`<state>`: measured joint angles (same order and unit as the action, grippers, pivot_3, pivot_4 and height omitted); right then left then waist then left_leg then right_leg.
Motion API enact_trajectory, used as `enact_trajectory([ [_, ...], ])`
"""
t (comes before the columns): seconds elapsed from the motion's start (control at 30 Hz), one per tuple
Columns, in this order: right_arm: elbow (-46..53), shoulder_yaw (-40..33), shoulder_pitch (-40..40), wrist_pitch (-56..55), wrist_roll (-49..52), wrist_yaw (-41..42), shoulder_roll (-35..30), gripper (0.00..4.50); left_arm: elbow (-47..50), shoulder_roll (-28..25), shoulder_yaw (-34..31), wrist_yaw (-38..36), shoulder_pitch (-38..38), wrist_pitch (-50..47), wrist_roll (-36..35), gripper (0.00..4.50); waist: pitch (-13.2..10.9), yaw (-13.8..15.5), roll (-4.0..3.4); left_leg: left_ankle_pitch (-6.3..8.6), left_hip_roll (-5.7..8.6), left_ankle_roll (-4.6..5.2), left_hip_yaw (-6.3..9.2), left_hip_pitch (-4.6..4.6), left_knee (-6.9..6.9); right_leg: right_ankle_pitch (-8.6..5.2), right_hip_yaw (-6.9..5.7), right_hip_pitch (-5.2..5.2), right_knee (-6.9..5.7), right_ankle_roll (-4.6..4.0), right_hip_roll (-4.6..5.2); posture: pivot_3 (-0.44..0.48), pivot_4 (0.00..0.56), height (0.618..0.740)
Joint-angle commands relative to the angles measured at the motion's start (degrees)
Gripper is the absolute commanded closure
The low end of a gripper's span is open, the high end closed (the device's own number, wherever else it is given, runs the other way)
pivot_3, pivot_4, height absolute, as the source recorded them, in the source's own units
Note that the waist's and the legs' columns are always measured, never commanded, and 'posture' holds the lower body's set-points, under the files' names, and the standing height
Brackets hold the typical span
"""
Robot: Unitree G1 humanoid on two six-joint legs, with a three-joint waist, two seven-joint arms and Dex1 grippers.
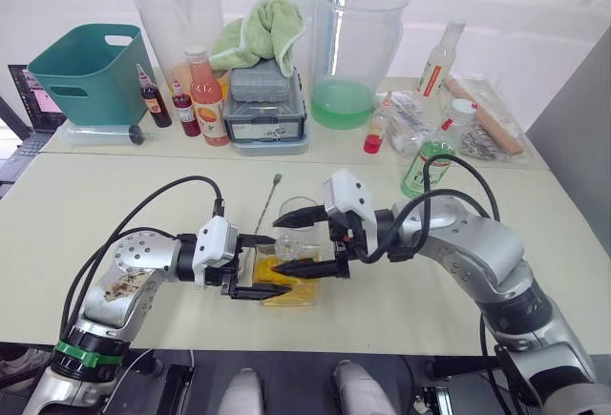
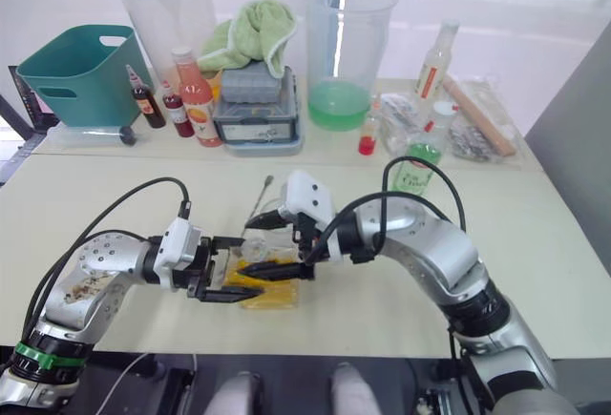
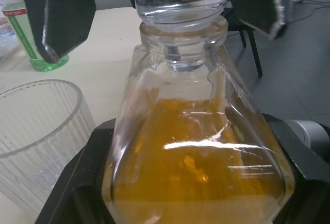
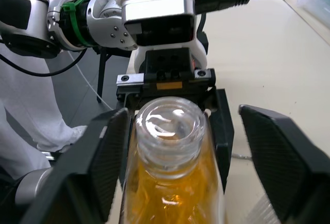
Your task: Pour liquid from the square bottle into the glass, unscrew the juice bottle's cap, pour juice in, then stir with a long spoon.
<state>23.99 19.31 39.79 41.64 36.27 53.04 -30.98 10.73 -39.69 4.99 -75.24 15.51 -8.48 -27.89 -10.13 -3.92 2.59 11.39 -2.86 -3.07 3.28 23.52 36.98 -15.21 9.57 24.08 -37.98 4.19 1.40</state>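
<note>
Head views: I am seeing the square bottle (image 1: 286, 281) upright near the front middle of the table (image 1: 535, 272), yellow liquid inside. The left gripper (image 1: 270, 266) is clamping its two black fingers on the bottle's body, one finger on each side. The right gripper (image 1: 307, 241) is standing at the bottle's stopper end with its fingers spread apart, one above and one below, touching nothing that I can confirm. The glass (image 1: 298, 219) is standing just behind the bottle, at its 12 o'clock. The long spoon (image 1: 268, 197) is lying on the table at the glass's 11 o'clock. The juice bottle (image 1: 429, 159) with its white cap (image 1: 445, 123) is standing upright at the glass's 2 o'clock, well apart.

Left wrist view: the bottle (image 3: 198, 147) is sitting between the left fingers (image 3: 85, 183), the round stopper (image 3: 178, 0) seated in the neck. The ribbed glass (image 3: 38, 131) is just beside it.

Right wrist view: the right fingers (image 4: 281, 162) are flanking the stopper (image 4: 167, 131) with clear gaps on both sides.
</note>
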Motion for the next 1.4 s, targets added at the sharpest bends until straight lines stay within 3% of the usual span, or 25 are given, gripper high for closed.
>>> enact_trajectory([
  [0.03,0.6,-1.3,0.7,-1.3,-0.6,1.0,0.7,2.13,-0.3,-0.1,0.7,0.1,0.4,0.5,1.6,1.7,0.0,0.0,0.0,0.0,0.0,0.0,0.0,0.0,0.0,0.0,0.0,-0.02,0.0,0.0,0.0,0.0,0.15,0.728],
  [0.17,1.2,-2.3,-0.2,-2.9,-1.0,1.8,1.1,3.43,-0.3,-0.2,0.9,0.4,0.8,-0.1,1.7,1.7,0.0,0.0,0.0,0.0,0.0,0.0,0.0,-0.02,0.0,0.0,0.0,-0.01,-0.01,0.0,0.0,0.0,0.15,0.728],
  [0.53,2.7,-4.2,0.2,-10.3,-3.8,4.0,1.6,3.43,-0.6,-0.4,2.4,-0.2,2.5,-2.4,1.8,1.7,0.0,0.1,-0.01,-0.02,0.0,0.02,0.0,0.02,0.01,0.0,0.0,0.03,0.0,0.01,0.0,0.0,0.15,0.728],
  [0.7,3.4,-6.7,1.0,-7.9,-0.5,3.9,1.6,3.43,-0.8,-0.4,3.0,-0.1,3.3,-3.2,2.4,1.7,0.0,0.2,-0.01,-0.02,0.01,0.02,0.01,0.02,0.0,-0.01,0.0,-0.02,0.02,0.01,0.01,0.0,0.15,0.728],
  [0.93,2.5,-19.3,-0.5,-1.7,6.8,1.3,-3.8,3.43,-1.0,-0.2,3.4,-0.1,3.8,-3.2,2.5,1.7,0.0,0.6,-0.01,-0.02,0.03,0.02,0.01,0.03,0.01,-0.01,0.0,-0.05,0.08,0.01,0.02,0.0,0.15,0.728],
  [1.13,-3.6,-34.6,-11.0,2.2,7.4,-1.5,-14.5,3.43,-0.9,0.0,3.2,-0.1,3.7,-4.0,1.4,1.7,0.0,1.3,0.0,-0.02,0.03,0.02,-0.01,0.07,-0.01,-0.01,0.0,-0.05,0.2,0.01,0.02,0.0,0.15,0.728],
  [1.4,-16.9,-44.4,-24.1,-9.1,-0.8,-2.4,-17.1,3.43,-0.3,1.2,2.4,1.4,3.4,-5.0,0.9,1.7,0.0,1.3,-0.03,-0.02,0.04,0.02,-0.07,0.01,0.0,0.01,0.05,-0.14,0.26,0.06,0.04,0.0,0.15,0.728],
])
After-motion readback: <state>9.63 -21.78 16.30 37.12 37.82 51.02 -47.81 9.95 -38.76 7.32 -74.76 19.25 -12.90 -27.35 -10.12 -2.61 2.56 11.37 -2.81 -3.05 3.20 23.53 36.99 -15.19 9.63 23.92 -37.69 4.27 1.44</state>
